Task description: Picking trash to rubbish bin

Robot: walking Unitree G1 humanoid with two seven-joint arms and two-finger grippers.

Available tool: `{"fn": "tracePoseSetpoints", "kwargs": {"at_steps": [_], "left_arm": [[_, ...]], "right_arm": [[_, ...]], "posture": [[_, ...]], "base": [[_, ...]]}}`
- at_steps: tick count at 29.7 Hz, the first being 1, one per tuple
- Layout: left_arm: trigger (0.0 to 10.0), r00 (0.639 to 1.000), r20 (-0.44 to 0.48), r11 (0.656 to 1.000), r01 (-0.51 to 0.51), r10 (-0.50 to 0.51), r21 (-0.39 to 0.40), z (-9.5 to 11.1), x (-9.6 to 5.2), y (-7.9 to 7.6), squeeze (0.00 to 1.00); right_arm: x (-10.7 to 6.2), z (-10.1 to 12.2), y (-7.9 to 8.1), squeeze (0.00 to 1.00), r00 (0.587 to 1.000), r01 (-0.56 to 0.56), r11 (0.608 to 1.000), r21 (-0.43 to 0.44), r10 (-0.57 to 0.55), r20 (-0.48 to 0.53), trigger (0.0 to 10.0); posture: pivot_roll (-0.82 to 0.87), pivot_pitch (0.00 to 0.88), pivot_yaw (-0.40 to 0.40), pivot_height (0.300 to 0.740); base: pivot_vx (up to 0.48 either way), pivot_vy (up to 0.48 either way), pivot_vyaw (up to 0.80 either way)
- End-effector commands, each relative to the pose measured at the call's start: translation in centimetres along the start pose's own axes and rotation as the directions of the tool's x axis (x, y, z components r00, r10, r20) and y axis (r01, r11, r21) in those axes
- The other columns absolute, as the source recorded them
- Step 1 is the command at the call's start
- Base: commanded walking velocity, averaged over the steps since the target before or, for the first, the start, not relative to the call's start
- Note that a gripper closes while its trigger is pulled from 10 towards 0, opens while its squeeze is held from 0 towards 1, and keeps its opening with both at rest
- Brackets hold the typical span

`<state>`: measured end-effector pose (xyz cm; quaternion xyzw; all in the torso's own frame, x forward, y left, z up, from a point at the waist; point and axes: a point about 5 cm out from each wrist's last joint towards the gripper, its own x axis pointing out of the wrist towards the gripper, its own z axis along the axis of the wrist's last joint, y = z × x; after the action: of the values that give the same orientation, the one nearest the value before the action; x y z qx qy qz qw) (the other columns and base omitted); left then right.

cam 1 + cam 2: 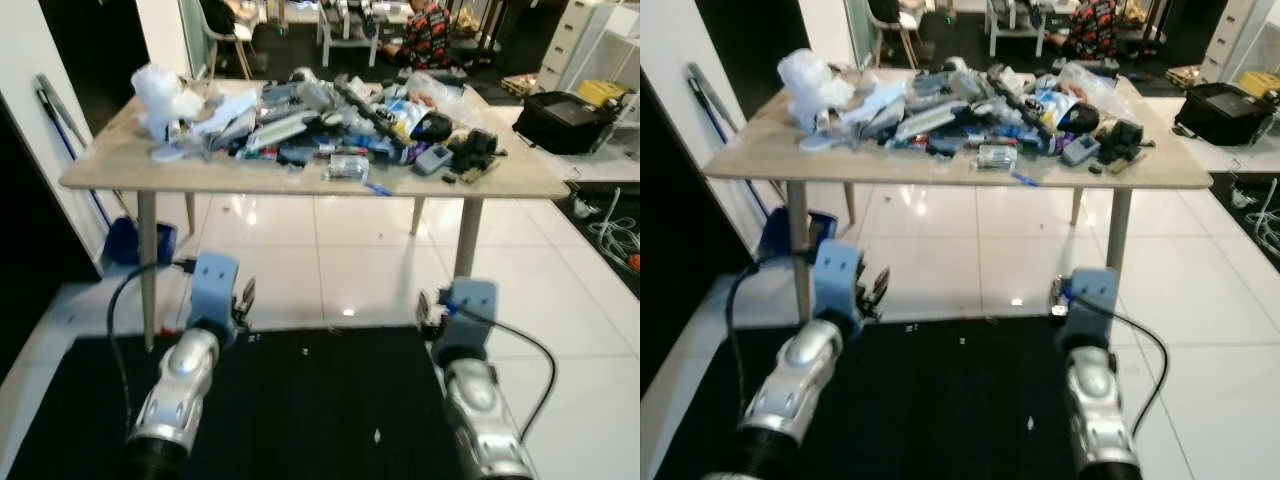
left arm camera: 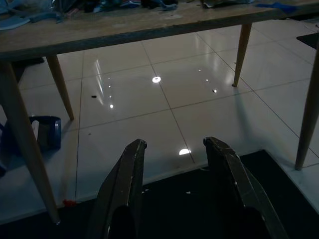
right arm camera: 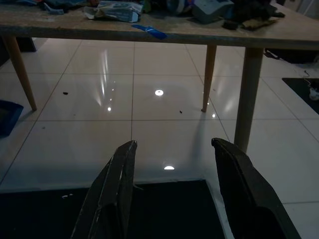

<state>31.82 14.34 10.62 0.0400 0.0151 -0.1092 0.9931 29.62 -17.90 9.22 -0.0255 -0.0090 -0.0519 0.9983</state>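
Hovering low at frame bottom, left gripper [image 2: 172,159] and right gripper [image 3: 172,159] both released, empty. Trash pile [image 1: 330,125] upper centre on table [image 1: 120,165], well apart. Better stepping closer, then raising arms well above tabletop.

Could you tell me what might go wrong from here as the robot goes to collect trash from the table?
1. The trash pile mixes wrappers with what look like tools and devices, so a gripper might take something that is not rubbish.
2. The blue strip lies at the table edge; a clumsy reach could knock it to the floor.
3. Both the left gripper and right gripper sit open at about tabletop height, so moving them in too low could strike the edge.
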Motion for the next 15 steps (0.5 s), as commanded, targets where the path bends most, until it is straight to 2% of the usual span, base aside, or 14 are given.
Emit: {"fn": "tracePoseSetpoints", "kwargs": {"at_steps": [1,15], "left_arm": [[10.0,1.000,-0.019,1.000,-0.001,0.001,0.003,-0.5,-0.1,0.1,0.00],[10.0,1.000,0.019,1.000,-0.004,0.004,0.001,0.7,0.9,0.1,0.00]], "right_arm": [[0.0,-0.2,-0.5,0.00,1.000,0.017,1.000,-0.004,-0.017,-0.009,10.0],[0.9,0.9,-0.3,0.00,0.999,-0.001,1.000,0.007,0.001,0.036,10.0]], "posture": [[-0.05,0.063,0.021,0.740],[-0.05,0.033,0.023,0.740]], "base": [[0.311,0.000,0.00],[0.308,0.000,0.00]]}}
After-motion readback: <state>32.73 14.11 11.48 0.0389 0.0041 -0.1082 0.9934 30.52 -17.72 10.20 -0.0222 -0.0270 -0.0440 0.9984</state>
